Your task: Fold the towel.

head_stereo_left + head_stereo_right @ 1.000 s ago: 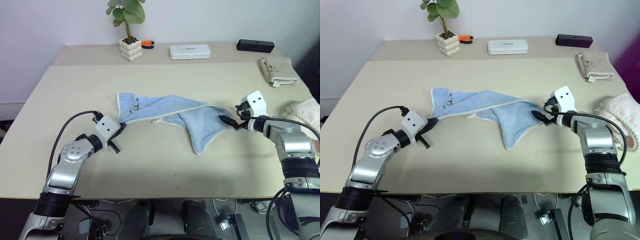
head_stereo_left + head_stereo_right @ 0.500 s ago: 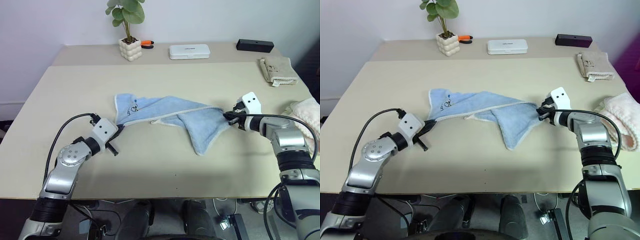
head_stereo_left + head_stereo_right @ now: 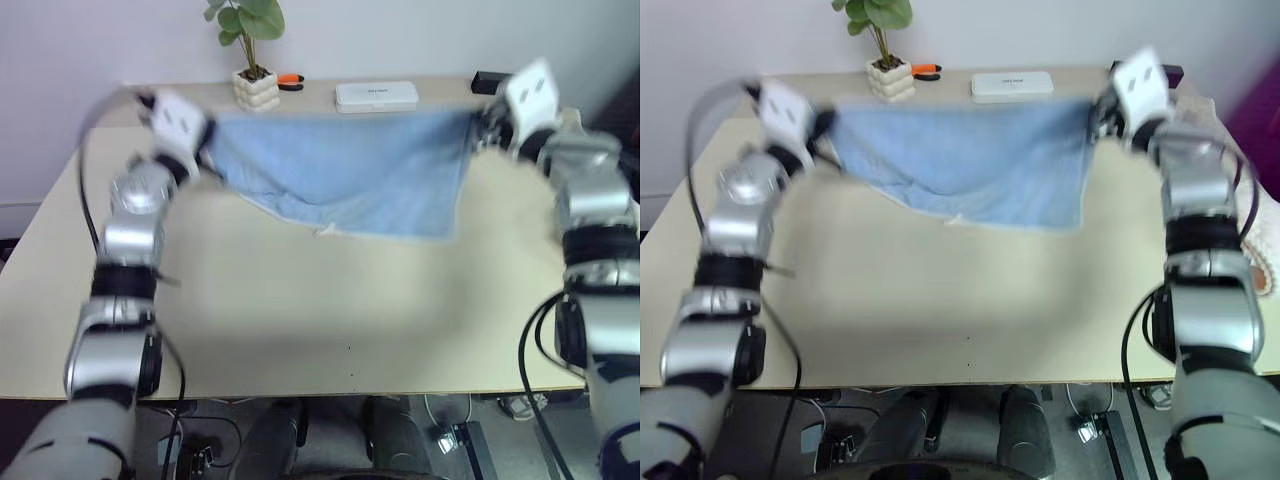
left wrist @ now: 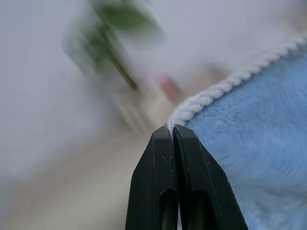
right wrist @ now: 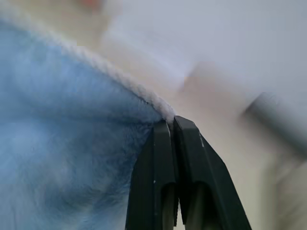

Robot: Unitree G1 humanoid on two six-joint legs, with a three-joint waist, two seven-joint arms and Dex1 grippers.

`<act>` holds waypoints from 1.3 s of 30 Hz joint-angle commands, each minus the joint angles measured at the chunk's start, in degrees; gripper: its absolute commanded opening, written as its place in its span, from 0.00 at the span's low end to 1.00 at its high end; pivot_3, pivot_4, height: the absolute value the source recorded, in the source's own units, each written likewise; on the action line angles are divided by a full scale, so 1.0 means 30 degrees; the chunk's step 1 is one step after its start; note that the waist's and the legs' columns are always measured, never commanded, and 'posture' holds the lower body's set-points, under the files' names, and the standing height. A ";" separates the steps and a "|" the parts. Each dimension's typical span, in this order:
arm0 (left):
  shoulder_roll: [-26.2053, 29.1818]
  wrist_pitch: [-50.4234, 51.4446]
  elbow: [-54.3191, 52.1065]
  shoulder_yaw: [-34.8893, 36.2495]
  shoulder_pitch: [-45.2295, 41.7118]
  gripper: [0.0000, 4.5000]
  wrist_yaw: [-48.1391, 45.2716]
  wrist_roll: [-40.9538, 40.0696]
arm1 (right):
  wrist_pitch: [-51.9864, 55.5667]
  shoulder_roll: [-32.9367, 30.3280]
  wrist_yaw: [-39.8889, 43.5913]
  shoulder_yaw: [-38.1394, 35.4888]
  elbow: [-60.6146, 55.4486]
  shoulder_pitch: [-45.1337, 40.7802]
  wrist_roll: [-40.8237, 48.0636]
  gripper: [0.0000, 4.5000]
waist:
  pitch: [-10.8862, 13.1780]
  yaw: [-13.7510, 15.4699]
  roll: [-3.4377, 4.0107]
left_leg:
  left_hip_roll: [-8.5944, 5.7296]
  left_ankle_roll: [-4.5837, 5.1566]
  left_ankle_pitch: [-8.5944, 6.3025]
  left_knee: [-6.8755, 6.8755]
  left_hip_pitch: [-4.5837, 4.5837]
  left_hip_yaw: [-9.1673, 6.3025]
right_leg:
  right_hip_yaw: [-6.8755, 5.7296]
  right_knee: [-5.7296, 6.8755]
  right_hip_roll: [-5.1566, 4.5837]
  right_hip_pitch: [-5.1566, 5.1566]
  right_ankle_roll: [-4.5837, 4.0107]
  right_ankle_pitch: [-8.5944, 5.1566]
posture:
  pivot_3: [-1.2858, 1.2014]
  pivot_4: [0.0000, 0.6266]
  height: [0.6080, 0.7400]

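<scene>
light blue soft terry towel with pale whitish corded trim (image 3: 345, 175) hanging spread above the surface's far edge | left pincer (image 4: 173, 130) pinching one top corner, right pincer (image 5: 168, 123) pinching the other | handling: light, limp, sagging; likely gripping best at trimmed corners

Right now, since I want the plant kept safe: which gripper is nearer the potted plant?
Left. The left gripper holds the towel corner just beside the potted plant; the right gripper is across the table.
</scene>
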 commanded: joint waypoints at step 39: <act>0.4999 0.7292 -1.1323 0.3031 1.6526 0.00 -0.9038 -0.5477 | 0.4018 -0.3703 0.9002 0.0475 -1.2300 1.2888 0.3673 0.01 | 0.0035 0.0340 0.0103 | 0.0088 0.0148 -0.0188 0.0034 0.0327 0.0314 | 0.0090 -0.0042 -0.0006 0.0222 0.0037 0.0021 | 0.52 0.24 1.00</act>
